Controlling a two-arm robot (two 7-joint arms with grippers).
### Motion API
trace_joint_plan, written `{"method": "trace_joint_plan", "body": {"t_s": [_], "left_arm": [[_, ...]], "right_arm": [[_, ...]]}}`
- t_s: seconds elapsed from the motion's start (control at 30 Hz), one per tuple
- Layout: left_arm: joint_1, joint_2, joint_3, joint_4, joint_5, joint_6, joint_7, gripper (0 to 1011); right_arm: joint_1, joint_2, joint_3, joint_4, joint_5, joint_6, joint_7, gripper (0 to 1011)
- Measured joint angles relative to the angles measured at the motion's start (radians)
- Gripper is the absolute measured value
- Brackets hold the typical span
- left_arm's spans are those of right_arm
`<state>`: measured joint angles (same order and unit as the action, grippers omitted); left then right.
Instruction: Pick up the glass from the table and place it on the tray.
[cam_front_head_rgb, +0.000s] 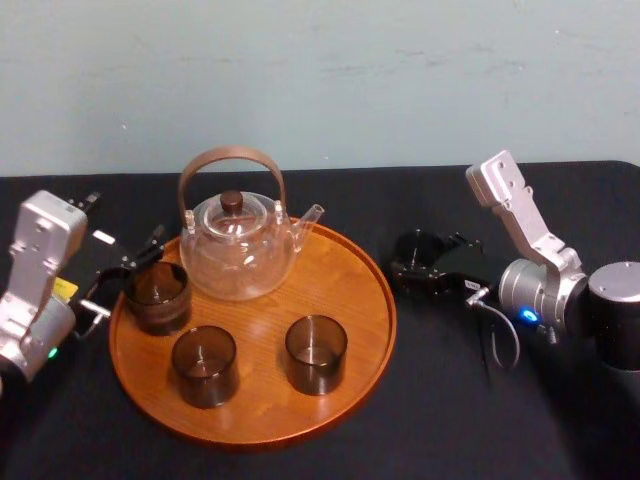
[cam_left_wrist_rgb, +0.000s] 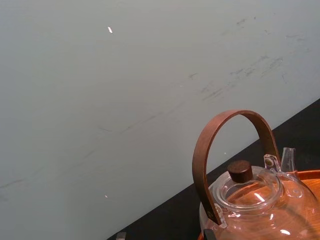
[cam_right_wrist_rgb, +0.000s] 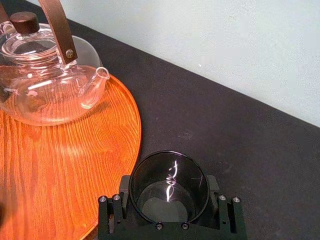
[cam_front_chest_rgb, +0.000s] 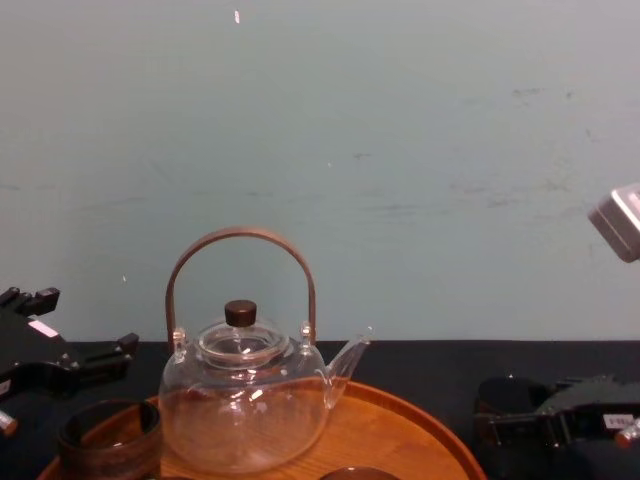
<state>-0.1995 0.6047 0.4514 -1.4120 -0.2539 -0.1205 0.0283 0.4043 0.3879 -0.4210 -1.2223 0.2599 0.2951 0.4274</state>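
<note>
Wooden tray lies just left of the right pincer, closed on the dark glass standing on the table, likely light, slick and brittle, best squeezed gently by its walls; the left pincer gapes idle beyond the tray.

R gripper, jaws hugging the glass, sits just off the tray. The low rim is the 1st thing in its way on that side. Past the rim, the wood nearest it lies bare: room to pass. Further in stands the teapot w/ tall handle, spout aimed toward R gripper. Front glass & 2nd glass stand beyond. Left glass & L gripper, jaws apart, crowd the far rim. Open black table lies around R gripper.
</note>
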Motion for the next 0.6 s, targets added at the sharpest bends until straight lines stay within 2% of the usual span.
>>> {"method": "trace_joint_plan", "body": {"t_s": [0.6], "left_arm": [[0.000, 0.000, 0.000, 0.000, 0.000, 0.000, 0.000, 1001]], "right_arm": [[-0.010, 0.007, 0.008, -0.013, 0.009, 0.000, 0.006, 904]]}}
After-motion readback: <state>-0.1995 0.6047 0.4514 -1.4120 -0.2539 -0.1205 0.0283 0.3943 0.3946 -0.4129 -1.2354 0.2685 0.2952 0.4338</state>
